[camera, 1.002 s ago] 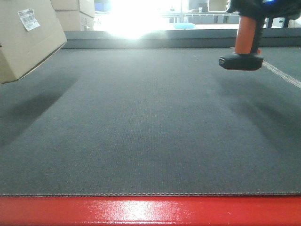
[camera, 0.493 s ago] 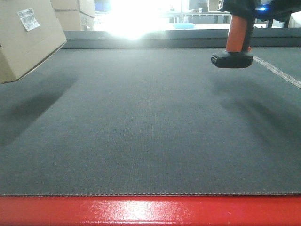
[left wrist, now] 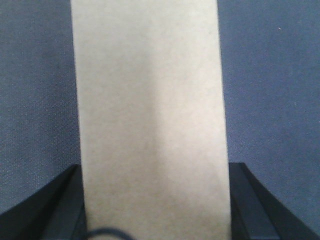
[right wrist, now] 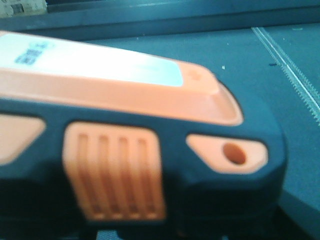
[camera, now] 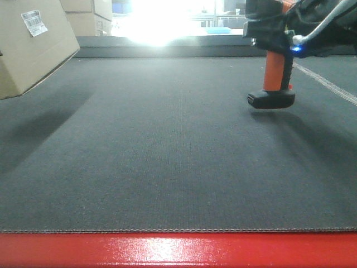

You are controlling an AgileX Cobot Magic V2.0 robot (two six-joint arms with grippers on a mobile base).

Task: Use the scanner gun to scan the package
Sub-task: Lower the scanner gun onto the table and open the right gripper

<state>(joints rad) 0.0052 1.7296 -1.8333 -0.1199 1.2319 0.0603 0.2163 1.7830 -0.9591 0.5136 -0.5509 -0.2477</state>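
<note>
The package (camera: 30,47), a tan cardboard box with a small white barcode label (camera: 34,23), hangs tilted above the mat at the far left. In the left wrist view its plain face (left wrist: 150,115) fills the gap between the black fingers (left wrist: 55,205), so my left gripper (left wrist: 155,205) is shut on it. The scanner gun (camera: 276,72) hangs upright at the right, orange handle down, with its black foot (camera: 271,99) just over the mat. My right gripper (camera: 271,28) is shut around the top of its handle. The scanner's black and orange body (right wrist: 115,170) fills the right wrist view.
A dark grey mat (camera: 167,156) covers the table, with a red front edge (camera: 178,250). Stacked cardboard boxes (camera: 89,17) stand at the back left behind a raised ledge (camera: 178,46). A white seam line (camera: 329,85) runs along the mat's right side. Bright glare fills the back.
My right gripper has carried the scanner gun left and downward, bringing its foot close to the mat. The package and left gripper have not moved.
</note>
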